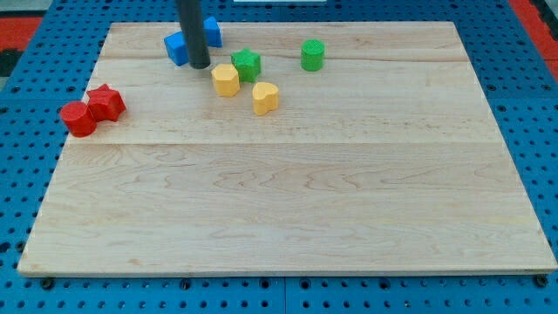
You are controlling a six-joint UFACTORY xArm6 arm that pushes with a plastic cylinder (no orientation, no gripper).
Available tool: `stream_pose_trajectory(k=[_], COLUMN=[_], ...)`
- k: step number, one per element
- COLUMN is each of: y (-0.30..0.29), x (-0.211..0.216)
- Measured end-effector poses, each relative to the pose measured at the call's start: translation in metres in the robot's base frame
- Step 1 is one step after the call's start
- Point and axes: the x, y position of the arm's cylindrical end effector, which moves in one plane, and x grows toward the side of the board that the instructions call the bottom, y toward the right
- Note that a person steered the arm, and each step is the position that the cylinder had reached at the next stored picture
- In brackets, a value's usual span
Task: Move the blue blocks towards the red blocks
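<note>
Our rod comes straight down from the view's top, nearly upright, and my tip (200, 65) rests on the wooden worktop (288, 201). We carry no gripper, so there is nothing to open or close. One blue block (177, 48) sits touching the tip's left side; a second blue block (212, 31) shows just behind the rod to its right. The red star block (105, 102) and red cylinder (78, 119) lie together well to the tip's lower left. Just right of the tip we see a yellow block (226, 79) and a green star block (247, 64), with another yellow block (265, 98) and a green cylinder (312, 55) further right.
</note>
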Motion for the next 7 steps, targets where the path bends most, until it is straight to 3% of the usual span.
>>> stream_pose_trajectory(k=[2, 4, 6, 7], y=[0.070, -0.015, -0.069, -0.066], x=[-0.081, -0.069, -0.031, -0.065])
